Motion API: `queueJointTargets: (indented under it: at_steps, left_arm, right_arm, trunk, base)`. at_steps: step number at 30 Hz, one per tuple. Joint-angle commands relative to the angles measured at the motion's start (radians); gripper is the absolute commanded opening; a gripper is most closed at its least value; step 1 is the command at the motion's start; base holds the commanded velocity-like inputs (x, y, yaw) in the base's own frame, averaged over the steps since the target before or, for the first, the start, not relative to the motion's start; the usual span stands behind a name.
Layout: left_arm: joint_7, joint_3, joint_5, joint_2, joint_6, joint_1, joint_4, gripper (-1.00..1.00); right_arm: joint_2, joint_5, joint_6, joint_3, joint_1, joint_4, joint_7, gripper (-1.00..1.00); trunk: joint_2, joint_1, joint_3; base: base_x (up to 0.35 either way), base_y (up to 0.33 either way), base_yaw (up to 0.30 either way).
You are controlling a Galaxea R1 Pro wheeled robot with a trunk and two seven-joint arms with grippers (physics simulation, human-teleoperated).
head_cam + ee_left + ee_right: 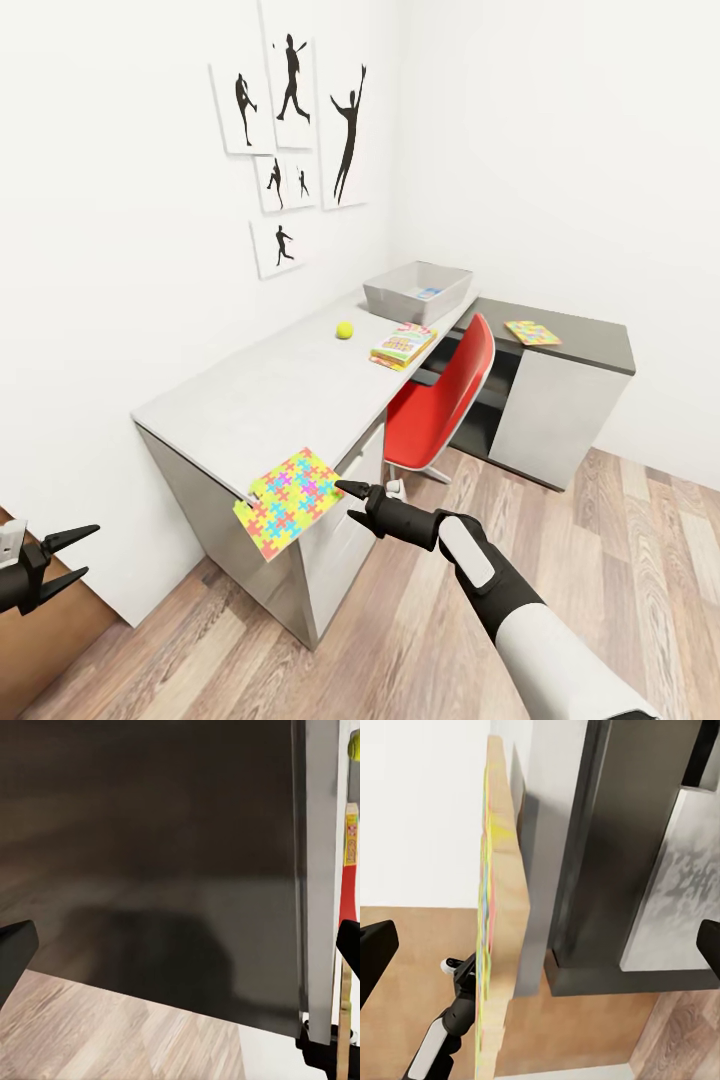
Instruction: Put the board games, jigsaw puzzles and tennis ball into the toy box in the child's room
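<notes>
my right pincer (343, 497) open, tips by the puzzle (288, 502) | puzzle hangs off the worktop (260, 395) edge | my left pincer (78, 555) open, holds nothing

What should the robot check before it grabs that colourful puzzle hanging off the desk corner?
1. Jigsaw puzzle sits between the right claw's fingers: ok, the right wrist view shows it edge-on between them.
2. Right claw shut on the puzzle: not ok, its fingers are spread wide.
3. Puzzle lying safely: not ok, it tilts over the corner of the table.
4. Toy box ready: ok, open on top, with one blue item inside.
5. Left claw free: ok, open and holding nothing.
</notes>
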Motion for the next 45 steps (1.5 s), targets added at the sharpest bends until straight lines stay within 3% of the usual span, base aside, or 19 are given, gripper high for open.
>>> queueJointTargets:
  at_steps: [1, 9, 12, 34, 40, 45]
  left_arm:
    - [-0.006, 0.002, -0.005, 0.000, 0.003, -0.001, 0.000, 1.00]
    - [-0.006, 0.002, -0.005, 0.000, 0.003, -0.001, 0.000, 1.00]
    - [-0.006, 0.002, -0.005, 0.000, 0.003, -0.001, 0.000, 1.00]
    - [-0.006, 0.002, -0.005, 0.000, 0.003, -0.001, 0.000, 1.00]
    - [-0.006, 0.002, -0.005, 0.000, 0.003, -0.001, 0.000, 1.00]
    - [-0.006, 0.002, -0.005, 0.000, 0.003, -0.001, 0.000, 1.00]
  right_arm:
    - [0.000, -0.002, 0.003, 0.000, -0.001, 0.000, 0.001, 1.00]
    - [0.000, -0.002, 0.003, 0.000, -0.001, 0.000, 0.001, 1.00]
    - [0.000, -0.002, 0.003, 0.000, -0.001, 0.000, 0.001, 1.00]
    - [0.001, 0.000, 0.002, 0.000, -0.001, 0.000, 0.001, 1.00]
    - [0.001, 0.000, 0.001, 0.000, -0.001, 0.000, 0.001, 1.00]
    - [0.001, 0.000, 0.000, 0.000, -0.001, 0.000, 0.001, 1.00]
  trunk:
    - [0.000, 0.000, -0.001]
    - [0.000, 0.000, -0.001]
    - [0.021, -0.012, 0.009]
    - [0.021, -0.012, 0.009]
    - [0.063, -0.035, 0.027]
    - [0.063, -0.035, 0.027]
  base:
    - [0.012, 0.000, 0.000]
    - [0.003, 0.000, 0.000]
    - [0.000, 0.000, 0.000]
    - [0.000, 0.000, 0.000]
    - [0.000, 0.000, 0.000]
    - [0.000, 0.000, 0.000]
